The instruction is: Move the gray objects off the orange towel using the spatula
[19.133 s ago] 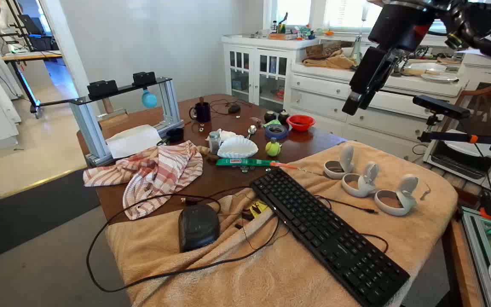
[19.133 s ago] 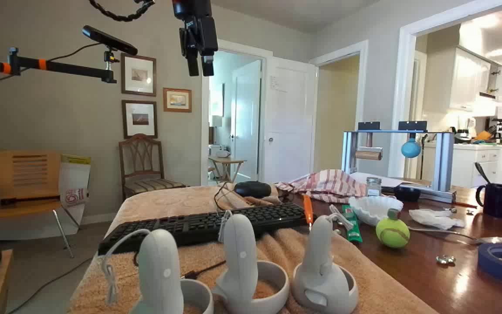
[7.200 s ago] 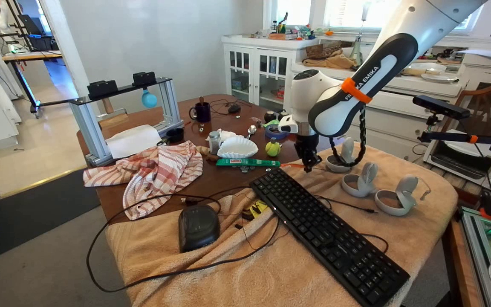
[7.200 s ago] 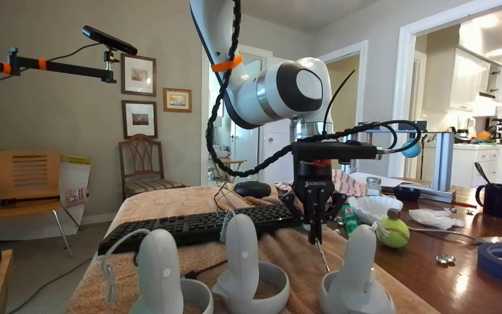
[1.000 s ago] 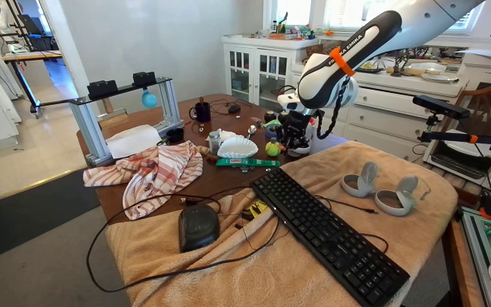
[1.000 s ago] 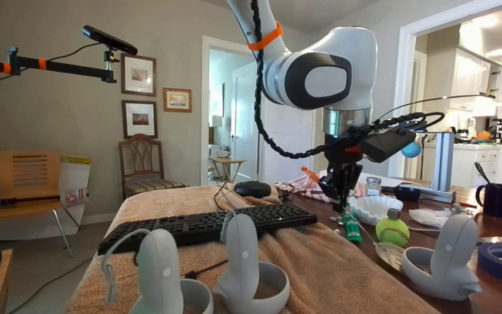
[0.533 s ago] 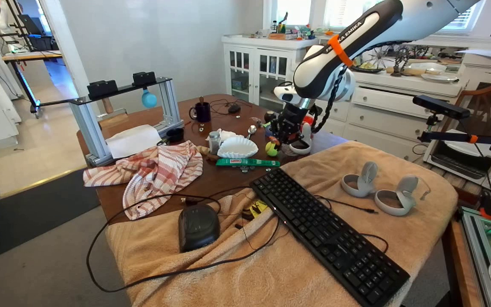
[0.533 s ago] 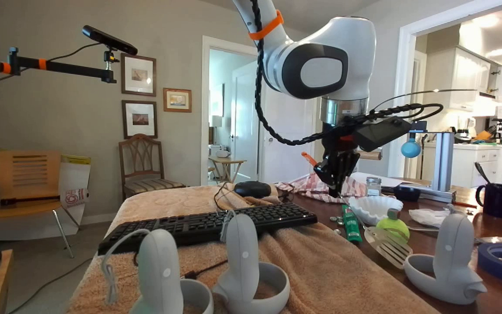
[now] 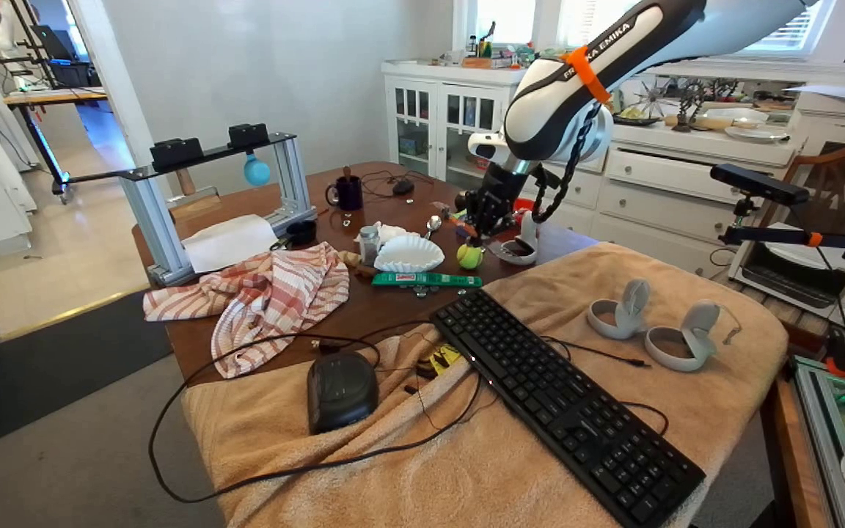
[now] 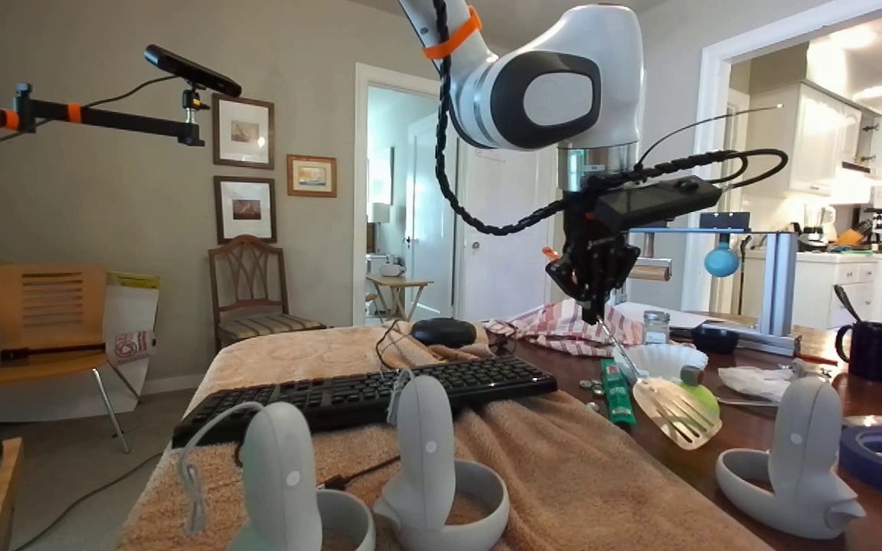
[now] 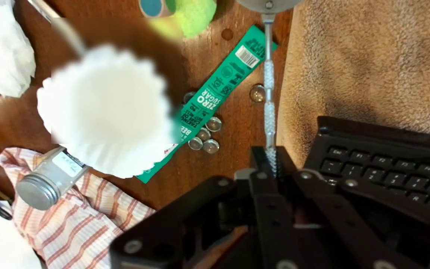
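Now pinches the spatula (image 11: 269, 86) by its shaft in the gripper (image 11: 271, 158). Holds the slotted blade (image 10: 657, 396) tilted down over the wooden table (image 9: 378, 312), overlapping the tennis ball (image 10: 706, 395) in an exterior view; cannot tell whether touching it. Shows two gray objects (image 10: 426, 444) near the keyboard (image 10: 368, 394) on the orange towel (image 10: 594, 474), and a third gray object (image 10: 805, 436) off it, on the table.

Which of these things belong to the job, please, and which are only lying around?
Job: slotted spatula, pincer, orange towel, two gray VR controllers on it, third controller off it.
Lying around: keyboard, tennis ball, striped cloth, mug, tape roll.
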`<state>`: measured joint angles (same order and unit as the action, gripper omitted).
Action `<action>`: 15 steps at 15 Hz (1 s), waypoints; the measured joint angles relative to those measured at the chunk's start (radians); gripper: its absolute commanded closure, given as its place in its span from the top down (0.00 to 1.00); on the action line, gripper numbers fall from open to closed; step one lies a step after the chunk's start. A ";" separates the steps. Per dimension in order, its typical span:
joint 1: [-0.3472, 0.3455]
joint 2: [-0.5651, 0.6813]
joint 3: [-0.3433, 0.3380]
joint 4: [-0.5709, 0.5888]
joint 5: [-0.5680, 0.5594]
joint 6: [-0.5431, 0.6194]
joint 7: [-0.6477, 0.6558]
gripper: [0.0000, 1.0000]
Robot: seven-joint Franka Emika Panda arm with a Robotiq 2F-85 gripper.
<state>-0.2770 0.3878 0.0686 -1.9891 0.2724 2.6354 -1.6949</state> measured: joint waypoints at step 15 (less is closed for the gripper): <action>0.079 -0.009 -0.118 0.032 -0.159 -0.281 0.800 0.02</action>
<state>-0.1984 0.3787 -0.0498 -1.9570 0.1130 2.3540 -0.8946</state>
